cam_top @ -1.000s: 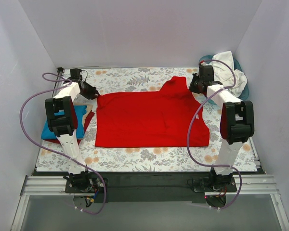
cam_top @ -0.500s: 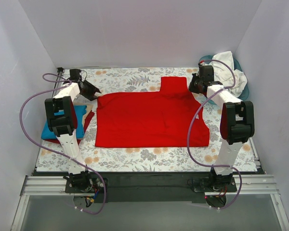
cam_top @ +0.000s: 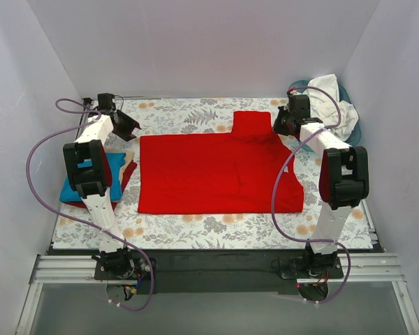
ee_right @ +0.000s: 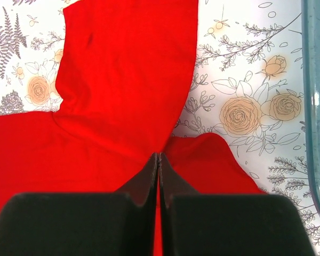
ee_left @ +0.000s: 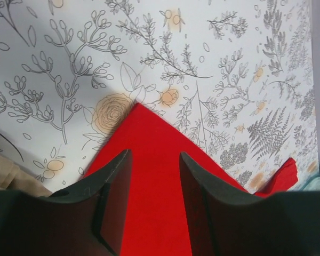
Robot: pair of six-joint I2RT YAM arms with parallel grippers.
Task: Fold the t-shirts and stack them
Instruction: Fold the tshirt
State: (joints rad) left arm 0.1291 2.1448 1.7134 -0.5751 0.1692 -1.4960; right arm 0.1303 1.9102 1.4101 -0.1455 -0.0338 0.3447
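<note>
The red t-shirt (cam_top: 216, 174) lies spread flat on the floral table cloth, with one sleeve (cam_top: 250, 125) sticking out at the far edge. My left gripper (cam_top: 126, 126) is open and empty, just off the shirt's far left corner; in the left wrist view (ee_left: 154, 154) its jaws stand apart over that corner (ee_left: 144, 128). My right gripper (cam_top: 279, 126) is shut on a fold of the red shirt next to the sleeve, as the right wrist view (ee_right: 158, 156) shows. A folded turquoise t-shirt (cam_top: 115, 167) lies at the left under the left arm. White t-shirts (cam_top: 332, 98) are heaped at the far right.
The teal plastic basket (cam_top: 353, 122) holds the white heap in the far right corner; its rim (ee_right: 316, 106) shows close to the right gripper. A beige cloth (ee_left: 5, 178) and a red edge (cam_top: 128, 178) lie beside the turquoise shirt. White walls enclose three sides.
The left gripper has let go of the shirt's far left corner and drawn back to the left. That corner and the far sleeve now lie flat. The right gripper has stayed put.
</note>
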